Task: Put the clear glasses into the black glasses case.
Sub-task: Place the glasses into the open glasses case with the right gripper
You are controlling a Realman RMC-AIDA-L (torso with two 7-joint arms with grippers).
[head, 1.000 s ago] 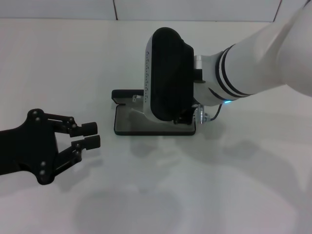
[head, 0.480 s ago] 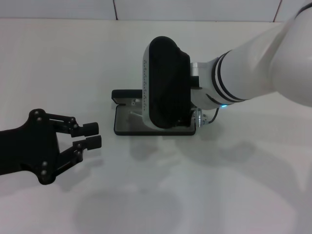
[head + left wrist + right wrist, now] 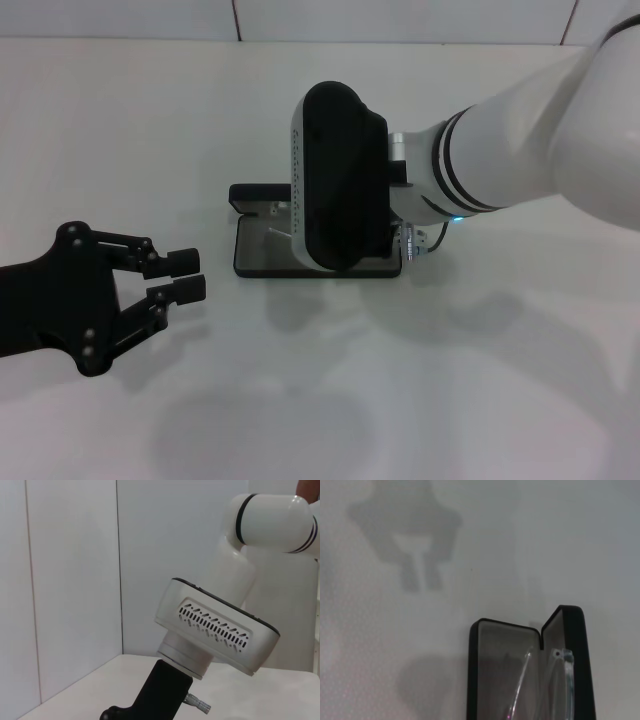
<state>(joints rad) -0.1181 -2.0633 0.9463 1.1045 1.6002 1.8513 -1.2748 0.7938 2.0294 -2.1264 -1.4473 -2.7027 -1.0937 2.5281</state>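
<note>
1. Right tool [image 3: 385, 240] directly over the black glasses case [image 3: 262, 255], far nearer than the left; cannot tell its grip.
2. Clear glasses [image 3: 547, 675] at the right tool, over the open case on the bench [image 3: 450, 380], long axis along the case's.
3. Left tool [image 3: 178, 276] well apart, slightly parted, empty.

White desk [image 3: 300, 400] with a plain matte top, meeting a pale wall along its far edge. The black glasses case [image 3: 262, 255] lies open directly on the desk, near the middle of the surface, grey lining upward. The clear glasses [image 3: 555, 680] are at the right gripper, over the case, across its hinge line, not touching the desk itself
</note>
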